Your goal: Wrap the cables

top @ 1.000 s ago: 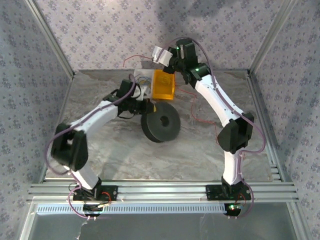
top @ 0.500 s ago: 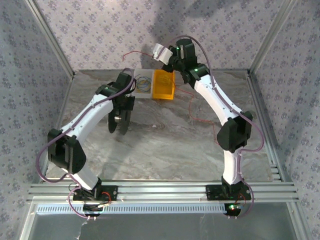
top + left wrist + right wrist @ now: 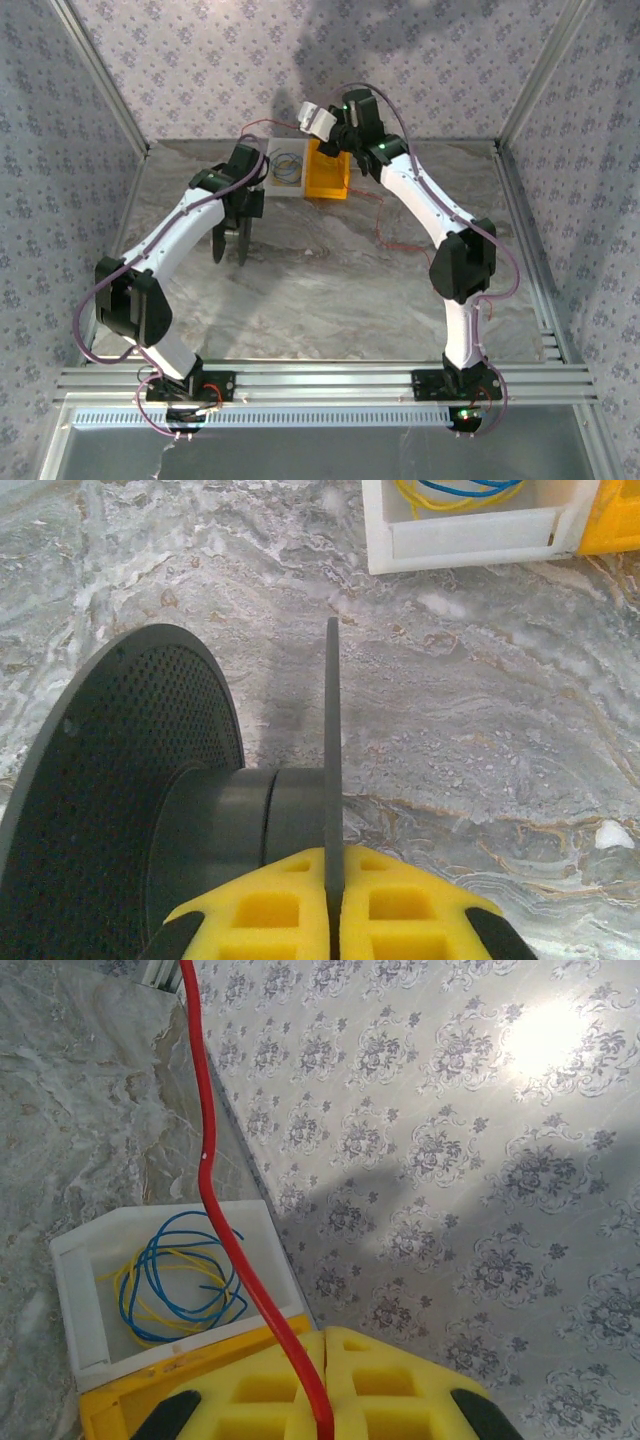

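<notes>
Both pinched: left fingers (image 3: 270,912) on black spool (image 3: 120,780), right fingers (image 3: 385,1392) on red cable (image 3: 214,1210).

top camera stares down over the whole table (image 3: 330,300); wrist cameras ride close, both catching the white bin (image 3: 470,535).

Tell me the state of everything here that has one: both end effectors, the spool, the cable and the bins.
black spool, on edge, visible core bare
red cable, unwound, pinched at one point
left end effector, shut on black spool's flange
right end effector, shut on red cable
white bin, holding blue and yellow wire loops
orange bin, upright, beside white bin
</notes>
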`<state>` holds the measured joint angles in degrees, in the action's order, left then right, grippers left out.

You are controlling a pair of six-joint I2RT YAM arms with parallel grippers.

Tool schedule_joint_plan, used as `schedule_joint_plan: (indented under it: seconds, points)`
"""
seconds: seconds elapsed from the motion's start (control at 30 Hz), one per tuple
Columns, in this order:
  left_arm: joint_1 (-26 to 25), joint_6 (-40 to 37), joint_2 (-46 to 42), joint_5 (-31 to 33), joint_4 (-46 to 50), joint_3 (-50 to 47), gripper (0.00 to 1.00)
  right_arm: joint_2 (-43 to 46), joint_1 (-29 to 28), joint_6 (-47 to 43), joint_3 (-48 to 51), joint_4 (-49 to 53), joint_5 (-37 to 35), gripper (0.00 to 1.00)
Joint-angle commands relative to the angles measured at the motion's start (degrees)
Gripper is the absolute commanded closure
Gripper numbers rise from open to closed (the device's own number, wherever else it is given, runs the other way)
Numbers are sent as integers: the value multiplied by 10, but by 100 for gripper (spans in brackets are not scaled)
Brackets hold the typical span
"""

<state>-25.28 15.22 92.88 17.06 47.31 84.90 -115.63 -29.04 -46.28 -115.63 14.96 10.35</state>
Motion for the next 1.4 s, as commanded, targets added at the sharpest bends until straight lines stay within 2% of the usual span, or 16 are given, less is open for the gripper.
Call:
schedule_joint_plan:
  seconds: [0.0, 0.3, 0.57, 0.77, 0.93, 1.03, 1.23, 1.37]
  points:
    - [20, 15, -24, -31, -14, -11, 92, -12, -3, 2, -11, 1, 16, 100]
    - [37, 0, -40, -38, -7, -13, 84, -43, -17, -21, -45, 31, 25, 100]
    - [42, -15, -60, -41, 2, -10, 72, -63, -29, -45, -67, 54, 27, 100]
    - [44, -34, -91, -47, 35, 23, 61, -81, -34, -80, -83, 88, 41, 100]
    - [53, -59, -128, -61, 67, 60, 55, -92, -39, -109, -91, 111, 38, 100]
    - [89, -65, -153, -89, 66, 49, 53, -96, -46, -119, -91, 116, 30, 100]
    - [205, -59, -198, -169, 35, -17, 54, -104, -63, -129, -89, 114, 32, 100]
    - [225, -62, -193, -185, 13, -52, 54, -113, -76, -141, -89, 109, 25, 100]
